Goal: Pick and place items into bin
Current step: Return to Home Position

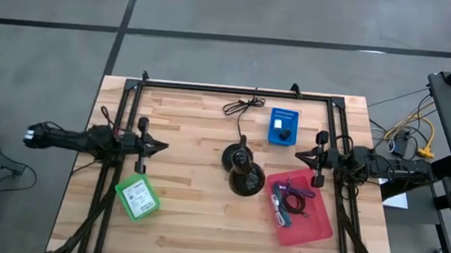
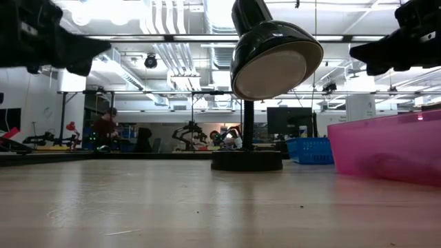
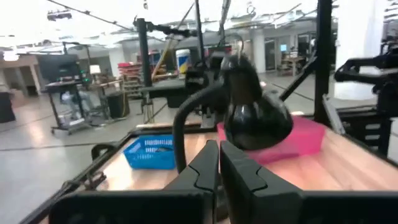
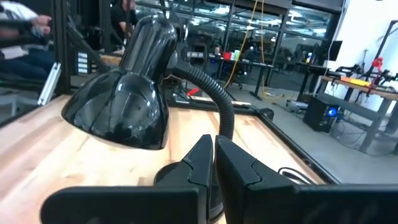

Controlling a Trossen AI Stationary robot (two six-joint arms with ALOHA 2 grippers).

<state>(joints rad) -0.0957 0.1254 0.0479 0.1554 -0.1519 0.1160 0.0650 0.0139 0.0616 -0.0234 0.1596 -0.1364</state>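
On the bench, the red bin holds tangled cables, hard to tell apart; the blue bin, adapters; the green bin, something white. A black cable lies loose. Left jaws and right jaws, at either side, are pressed together.

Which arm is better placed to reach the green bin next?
Probably left. The green bin lies on the left arm's side, close to the left gripper, which is shut. The right gripper waits on the far side of the black lamp.
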